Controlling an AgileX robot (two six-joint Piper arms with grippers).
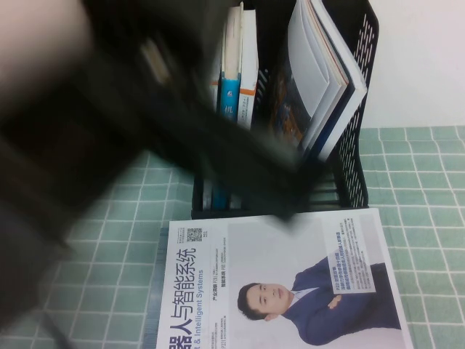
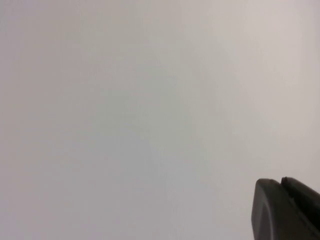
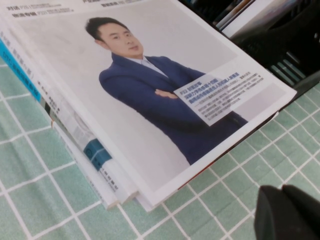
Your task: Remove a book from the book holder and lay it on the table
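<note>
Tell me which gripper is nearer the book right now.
Right. The right gripper sits low beside the book lying on the table; the left gripper faces only blank wall, away from it.

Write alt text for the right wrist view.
A white-covered book showing a man in a dark blue suit, arms crossed, lies flat atop other books on the green grid-printed table. The black book holder sits past its far edge, and the shut right gripper hovers beside the book.

L pincer (image 2: 287,210) vs blank wall (image 2: 130,110).
</note>
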